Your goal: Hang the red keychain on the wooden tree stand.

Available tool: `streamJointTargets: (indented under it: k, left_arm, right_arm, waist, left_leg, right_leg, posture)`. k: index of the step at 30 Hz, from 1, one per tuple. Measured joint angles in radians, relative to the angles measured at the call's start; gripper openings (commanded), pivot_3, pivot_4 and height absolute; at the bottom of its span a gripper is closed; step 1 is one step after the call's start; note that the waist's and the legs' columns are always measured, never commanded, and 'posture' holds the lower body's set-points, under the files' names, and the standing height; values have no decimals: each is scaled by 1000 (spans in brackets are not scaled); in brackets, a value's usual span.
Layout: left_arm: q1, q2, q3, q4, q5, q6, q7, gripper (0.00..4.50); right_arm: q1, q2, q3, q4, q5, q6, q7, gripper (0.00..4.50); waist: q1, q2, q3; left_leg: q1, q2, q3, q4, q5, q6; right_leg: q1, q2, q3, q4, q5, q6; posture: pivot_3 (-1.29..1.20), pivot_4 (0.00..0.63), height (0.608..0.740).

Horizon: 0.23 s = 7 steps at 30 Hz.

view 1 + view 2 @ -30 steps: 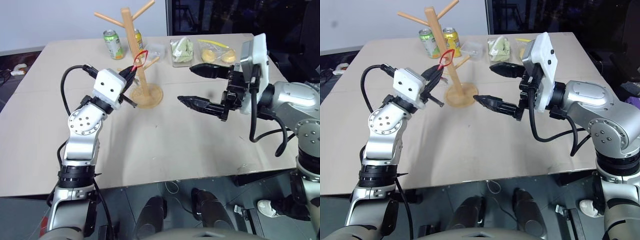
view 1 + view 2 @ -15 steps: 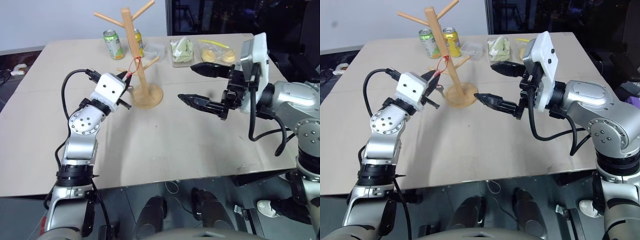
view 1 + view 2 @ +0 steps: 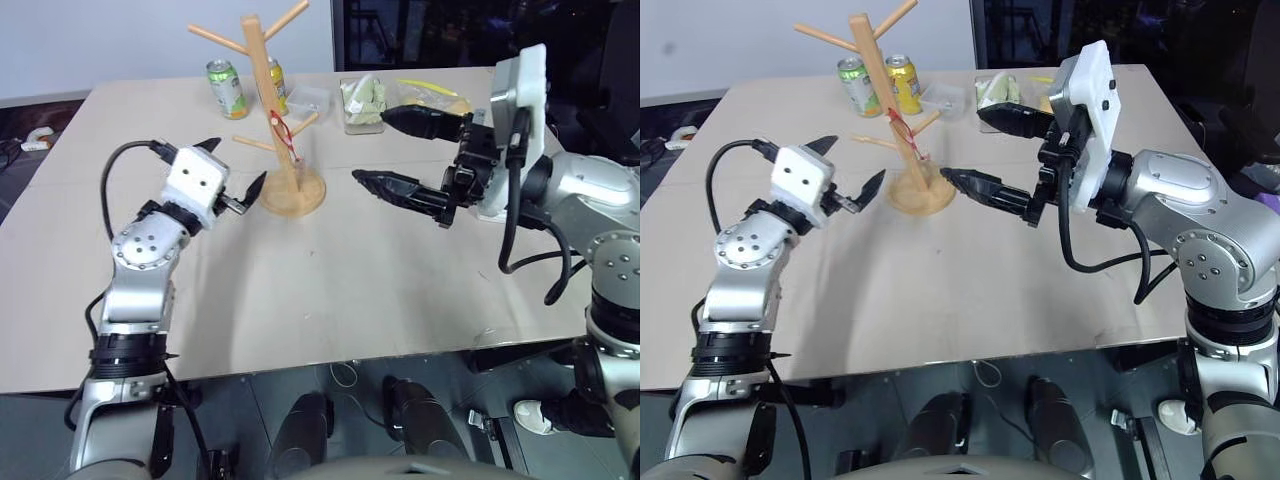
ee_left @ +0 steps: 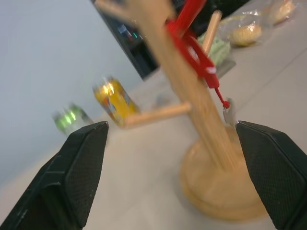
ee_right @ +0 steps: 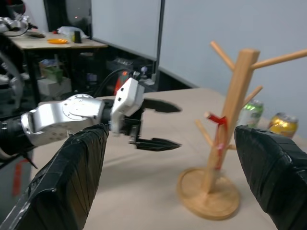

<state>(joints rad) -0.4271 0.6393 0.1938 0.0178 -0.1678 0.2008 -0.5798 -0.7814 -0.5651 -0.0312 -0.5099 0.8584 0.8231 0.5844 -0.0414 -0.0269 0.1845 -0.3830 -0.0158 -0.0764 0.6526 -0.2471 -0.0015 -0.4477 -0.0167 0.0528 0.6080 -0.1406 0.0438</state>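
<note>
The left claw (image 3: 232, 172) hovers over the table (image 3: 330, 270) just beside the stand (image 3: 279, 120), on its left, fingers spread wide and holding nothing; a second ago they were pinched on the keychain's red loop right at the pole, and since then they have let go and the claw has drawn back toward the table's left edge. The right claw (image 3: 390, 150) hangs above the table on the stand's other side, also fully spread and empty, one finger reaching toward the disc base without touching it; it sits much as it did a second ago. Between the two, the stand rests on its round base toward the far middle of the table. The keychain (image 3: 286, 131) now hangs free on the stand, its red cord caught at the junction of the pole and a mid-height peg and running down the front of the pole; earlier it was a raised loop held up in the left claw. In the left wrist view the cord (image 4: 192, 45) drapes down the pole and a small grey bit at its lower end is too blurred to make out as a key. Past the stand, near the far edge, stand a green can (image 3: 226, 88) and a yellow can (image 3: 274, 78), the latter partly hidden by the pole, and to their right lie clear food packs (image 3: 362, 103), partly covered by the right claw.
</note>
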Motion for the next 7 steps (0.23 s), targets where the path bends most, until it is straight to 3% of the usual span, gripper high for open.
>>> streamJointTargets:
  k: [7]
  left_arm:
    - [-13, 169, 12, -71, -194, 315, -214, 4393]
  right_arm:
    - [122, -100, 11, 4, -86, -46, 87, 4500]
  waist:
    - [0, -1, 1]
  left_leg:
    - [-1, 0, 0, 0, 0, 0]
  right_leg:
    - [0, 0, 0, -1, -1, -1]
  posture:
    - [0, 150, 740]
